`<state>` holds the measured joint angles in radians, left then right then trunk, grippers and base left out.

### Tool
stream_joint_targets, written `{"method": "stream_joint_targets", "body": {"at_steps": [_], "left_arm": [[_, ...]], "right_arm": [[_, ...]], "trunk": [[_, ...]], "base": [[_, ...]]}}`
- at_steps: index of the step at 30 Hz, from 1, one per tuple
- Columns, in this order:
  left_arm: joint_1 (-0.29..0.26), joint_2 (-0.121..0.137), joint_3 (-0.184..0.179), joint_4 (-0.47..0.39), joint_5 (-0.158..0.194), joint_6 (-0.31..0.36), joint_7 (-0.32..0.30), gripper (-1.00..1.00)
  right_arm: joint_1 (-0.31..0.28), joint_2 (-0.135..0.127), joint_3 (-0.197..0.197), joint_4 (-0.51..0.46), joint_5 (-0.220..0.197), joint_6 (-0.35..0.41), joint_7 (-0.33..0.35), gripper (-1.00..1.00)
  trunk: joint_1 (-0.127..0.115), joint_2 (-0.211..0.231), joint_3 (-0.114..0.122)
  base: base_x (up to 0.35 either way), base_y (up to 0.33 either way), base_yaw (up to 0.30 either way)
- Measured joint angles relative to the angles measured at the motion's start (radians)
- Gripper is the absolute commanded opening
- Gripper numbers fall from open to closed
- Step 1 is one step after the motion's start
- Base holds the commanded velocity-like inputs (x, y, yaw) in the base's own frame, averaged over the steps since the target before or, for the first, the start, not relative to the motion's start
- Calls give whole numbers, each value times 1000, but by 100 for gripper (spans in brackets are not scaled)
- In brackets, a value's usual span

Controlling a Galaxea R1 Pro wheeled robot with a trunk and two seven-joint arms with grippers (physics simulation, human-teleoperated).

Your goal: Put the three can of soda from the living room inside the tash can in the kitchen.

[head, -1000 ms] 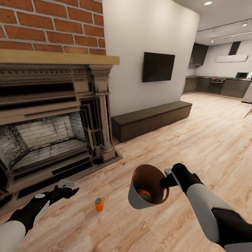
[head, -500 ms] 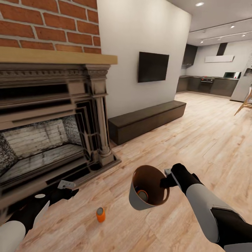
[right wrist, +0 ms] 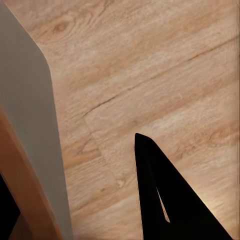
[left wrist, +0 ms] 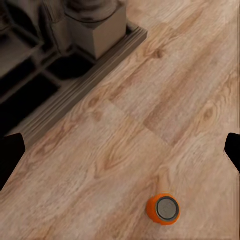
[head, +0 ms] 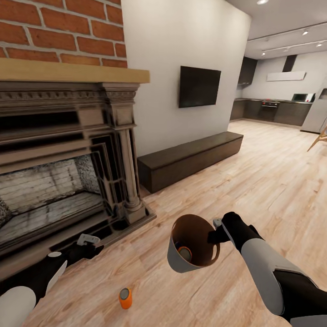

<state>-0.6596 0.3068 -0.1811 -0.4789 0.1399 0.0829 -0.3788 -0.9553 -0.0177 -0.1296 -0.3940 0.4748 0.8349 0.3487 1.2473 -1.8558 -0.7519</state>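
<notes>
Still collecting cans: my right gripper (head: 217, 230) is clamped on the tash can's (head: 178, 259) rim, one can inside. My left fingers (head: 89, 239) are apart off to the side of the floor can (head: 125, 298); next, descend and grasp it.

No legible txt anywhere.

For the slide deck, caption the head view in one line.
Right gripper holds the trash can with one soda can inside; another soda can stands on the floor near the left gripper.
</notes>
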Motion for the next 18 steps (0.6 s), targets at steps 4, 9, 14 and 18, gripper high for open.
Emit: {"method": "stream_joint_targets", "body": {"at_steps": [4, 9, 14, 18], "left_arm": [[0, -7, -1, 0, 0, 1, 16, 100], [0, -10, 0, 0, 0, 1, 23, 100], [0, -10, 2, 0, 2, 1, 24, 100], [0, -10, 3, -1, 6, 0, 24, 100]], "right_arm": [[0, -1, -1, 0, -1, 0, 0, -100], [0, -2, -3, -2, 6, -1, 0, -100], [0, 0, -1, -1, -3, 1, 0, -100], [0, 0, 0, 0, 1, 0, 0, -100]], "trunk": [[0, 0, 0], [0, 0, 1], [0, 0, 2], [0, 0, 2]], "base": [[268, -178, -25], [248, -144, -111], [172, -38, -48], [51, 7, -12]]}}
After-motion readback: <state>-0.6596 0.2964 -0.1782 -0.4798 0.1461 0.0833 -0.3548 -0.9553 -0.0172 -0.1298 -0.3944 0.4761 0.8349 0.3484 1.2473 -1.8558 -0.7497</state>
